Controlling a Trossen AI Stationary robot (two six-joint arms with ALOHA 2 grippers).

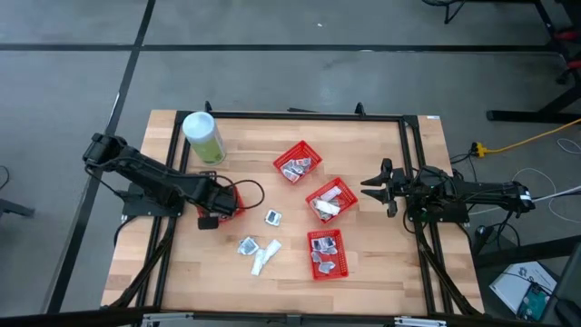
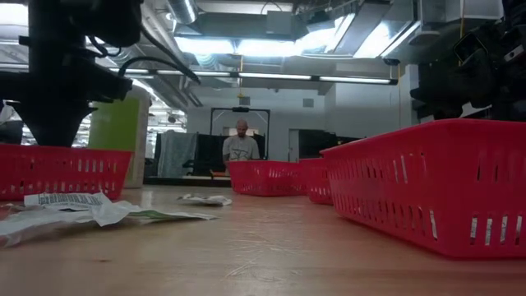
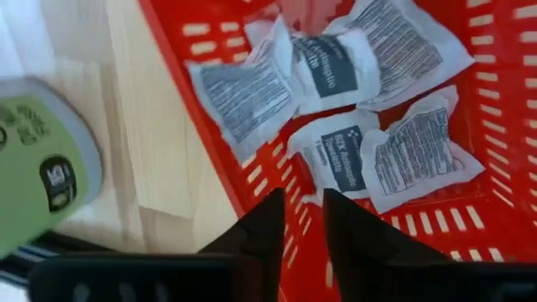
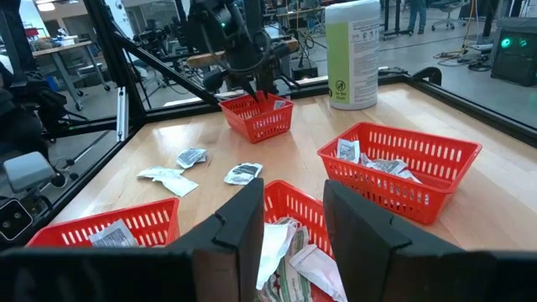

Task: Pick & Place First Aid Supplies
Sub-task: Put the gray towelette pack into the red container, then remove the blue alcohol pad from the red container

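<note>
Over the left-hand red basket (image 1: 229,202), near the green canister (image 1: 203,136), the left gripper (image 3: 300,220) hangs with its fingers a little apart, grasping nothing. Five white packets (image 3: 351,60) lie inside that basket below it, overlapping, printed sides up. Right gripper (image 4: 294,220) waits at the table's right side, fingers spread and empty, just to the right of the middle basket (image 1: 330,200), which holds more packets. Two further baskets, one toward the far edge (image 1: 299,162) and one toward the near edge (image 1: 328,253), each hold packets too. Three loose packets (image 1: 261,249) rest on bare wood between the left basket and the near one; their markings are hard to read from above. A person (image 2: 241,145) sits in the room beyond the table.
</note>
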